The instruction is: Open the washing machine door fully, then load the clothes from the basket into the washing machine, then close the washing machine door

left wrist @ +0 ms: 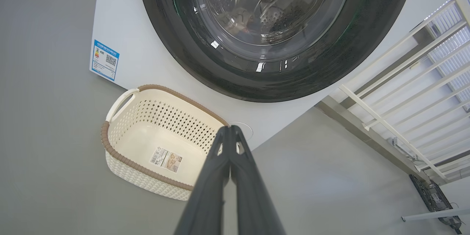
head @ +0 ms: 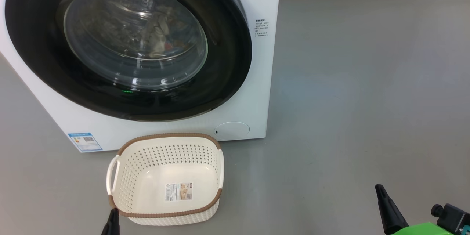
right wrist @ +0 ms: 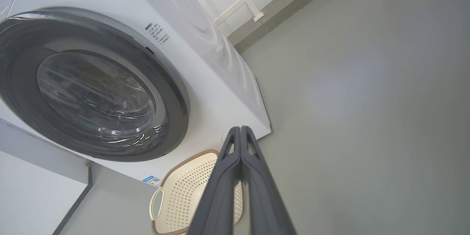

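glass bulges at the centre of the washing machine door (head: pixel 227 62), a clear bowl ringed by a wide, glossy black band that throws back small highlights. we see the door lying flat against the front of the washing machine (head: pixel 257 0), a boxy white front-loader with smooth panels, a blue label (head: pixel 85 141) at its lower corner and a small round flap (head: pixel 232 130) low on the front. through the glass we make out the clothes (head: pixel 161 44), crumpled soft fabric, cream with a touch of orange, against the perforated steel drum. the basket (head: pixel 165 154) stands on the smooth grey floor (head: pixel 349 99) just before the machine, below the door. it is a rounded rectangle of cream plastic, its walls pierced with rows of little holes, with a brown woven-look rim, white loop handles at the sides and a paper sticker (head: pixel 179 191) on its smooth bottom. the left gripper (left wrist: pixel 230 129) has its two long dark fingers pressed together into a narrow wedge, clamped on nothing, by the basket's near rim. the right gripper (right wrist: pixel 240 129) is likewise closed tip to tip, over open floor well to the right of the basket.
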`<state>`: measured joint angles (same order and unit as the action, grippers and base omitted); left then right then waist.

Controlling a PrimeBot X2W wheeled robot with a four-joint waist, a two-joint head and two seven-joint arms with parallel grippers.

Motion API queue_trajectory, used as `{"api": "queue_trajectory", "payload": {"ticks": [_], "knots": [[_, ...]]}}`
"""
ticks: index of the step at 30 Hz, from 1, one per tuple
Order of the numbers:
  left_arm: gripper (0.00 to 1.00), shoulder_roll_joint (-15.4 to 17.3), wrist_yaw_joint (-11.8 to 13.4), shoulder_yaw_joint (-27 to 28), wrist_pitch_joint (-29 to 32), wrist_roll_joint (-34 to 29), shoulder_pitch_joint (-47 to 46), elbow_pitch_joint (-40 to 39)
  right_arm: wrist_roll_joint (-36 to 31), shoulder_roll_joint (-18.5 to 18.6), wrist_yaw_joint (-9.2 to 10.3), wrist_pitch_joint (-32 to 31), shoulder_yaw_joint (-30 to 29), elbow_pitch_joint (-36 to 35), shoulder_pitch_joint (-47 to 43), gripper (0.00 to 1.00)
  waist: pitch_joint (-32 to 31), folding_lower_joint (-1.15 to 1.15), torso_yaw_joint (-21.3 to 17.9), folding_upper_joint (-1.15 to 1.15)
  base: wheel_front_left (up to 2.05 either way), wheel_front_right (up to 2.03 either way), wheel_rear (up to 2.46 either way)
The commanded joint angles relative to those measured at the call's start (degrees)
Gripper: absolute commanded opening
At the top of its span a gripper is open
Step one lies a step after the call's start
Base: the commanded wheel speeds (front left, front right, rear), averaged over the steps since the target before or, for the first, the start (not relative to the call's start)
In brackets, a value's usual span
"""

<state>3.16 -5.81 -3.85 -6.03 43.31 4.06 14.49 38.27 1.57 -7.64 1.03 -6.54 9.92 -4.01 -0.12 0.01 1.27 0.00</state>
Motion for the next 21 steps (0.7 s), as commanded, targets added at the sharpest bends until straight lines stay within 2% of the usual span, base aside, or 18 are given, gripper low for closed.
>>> {"api": "queue_trajectory", "payload": {"ticks": [1, 21], "knots": [[0.00, 0.4, -0.5, 1.2, 0.5, 1.6, -2.7, -1.0, 1.8, 0.5, 0.06, -0.3, 0.2, -1.2, 2.6, 0.00, 0.0, -0.01, 0.0, 0.00, 0.00, 0.00, 0.00], [0.00, 0.3, -0.8, 3.7, 3.7, 14.1, -4.7, -0.9, 15.6, 0.7, 0.08, -2.2, 0.1, 0.2, 4.6, 0.00, 0.1, -0.01, -0.3, 0.00, 0.00, 0.00, 0.00]]}}
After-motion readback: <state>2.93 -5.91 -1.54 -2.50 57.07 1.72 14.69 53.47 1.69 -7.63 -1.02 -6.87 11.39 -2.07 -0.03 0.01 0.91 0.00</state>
